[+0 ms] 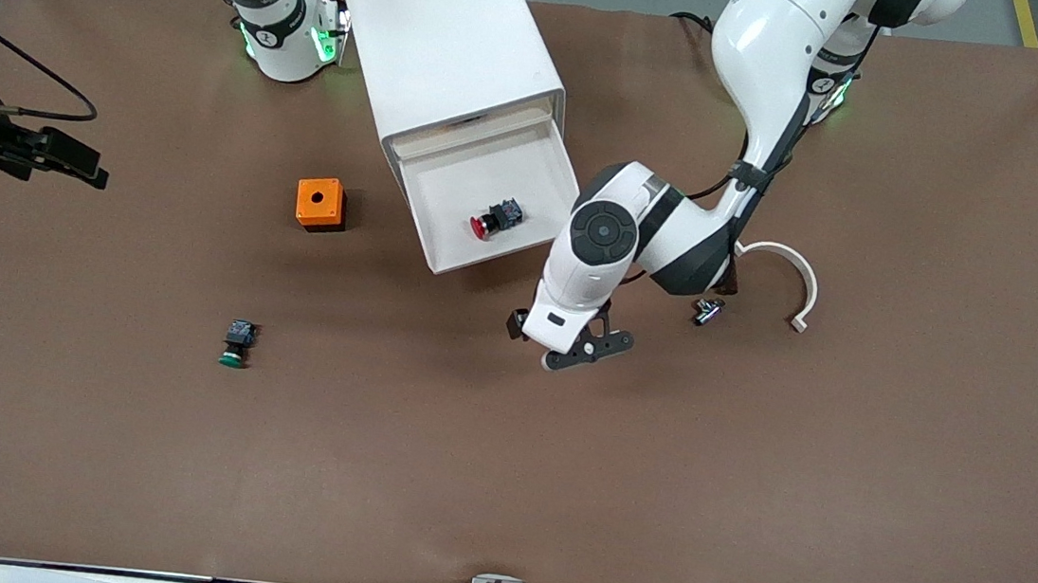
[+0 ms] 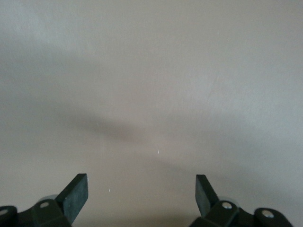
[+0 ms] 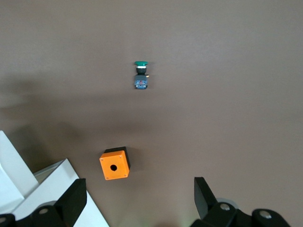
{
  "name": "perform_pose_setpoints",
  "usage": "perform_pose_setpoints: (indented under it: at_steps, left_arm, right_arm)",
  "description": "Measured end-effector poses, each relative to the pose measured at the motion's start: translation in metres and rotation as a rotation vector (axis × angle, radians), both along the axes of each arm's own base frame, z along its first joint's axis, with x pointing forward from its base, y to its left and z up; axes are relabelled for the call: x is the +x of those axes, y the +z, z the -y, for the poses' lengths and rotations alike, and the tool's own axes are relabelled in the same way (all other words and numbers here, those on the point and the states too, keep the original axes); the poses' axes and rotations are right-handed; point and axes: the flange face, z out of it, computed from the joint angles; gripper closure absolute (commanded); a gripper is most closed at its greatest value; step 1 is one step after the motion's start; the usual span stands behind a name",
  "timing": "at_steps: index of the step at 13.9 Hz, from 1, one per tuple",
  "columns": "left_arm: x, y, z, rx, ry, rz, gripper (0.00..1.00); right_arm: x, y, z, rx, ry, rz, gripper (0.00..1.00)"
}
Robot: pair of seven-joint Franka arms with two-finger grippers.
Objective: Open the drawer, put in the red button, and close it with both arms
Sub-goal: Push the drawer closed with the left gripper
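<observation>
Left gripper [image 1: 582, 350] spread wide and empty over bare table [image 1: 501, 480], beside the drawer's [image 1: 488, 212] open front. Right gripper [image 3: 137, 198] likewise wide, holding nothing, waiting above the orange box [image 1: 320, 204]. Red button [image 1: 498, 217] lying inside the pulled-out drawer.

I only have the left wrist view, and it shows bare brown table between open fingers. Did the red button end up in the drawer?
Observer: Yes, the red button lies on its side in the open drawer.
Operator: Where is my left gripper?
Observer: The left gripper hangs over bare table, nearer the front camera than the drawer.
Operator: And the right arm?
Observer: The right gripper waits with fingers open, above the orange box and the green button.
</observation>
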Motion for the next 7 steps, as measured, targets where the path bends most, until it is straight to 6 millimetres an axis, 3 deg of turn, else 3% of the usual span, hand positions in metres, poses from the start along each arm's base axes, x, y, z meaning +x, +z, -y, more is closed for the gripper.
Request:
perform_pose_setpoints:
  at_steps: [4,7]
  left_arm:
    - [-0.051,-0.025,0.034,0.038,-0.028,-0.083,0.00]
    - [-0.077,-0.026,0.047,0.076,-0.032,-0.156,0.00]
  right_arm:
    - [-0.003,0.006,0.012,0.003,0.006,0.014,0.00]
    - [-0.003,0.013,0.009,0.002,0.010,0.030,0.00]
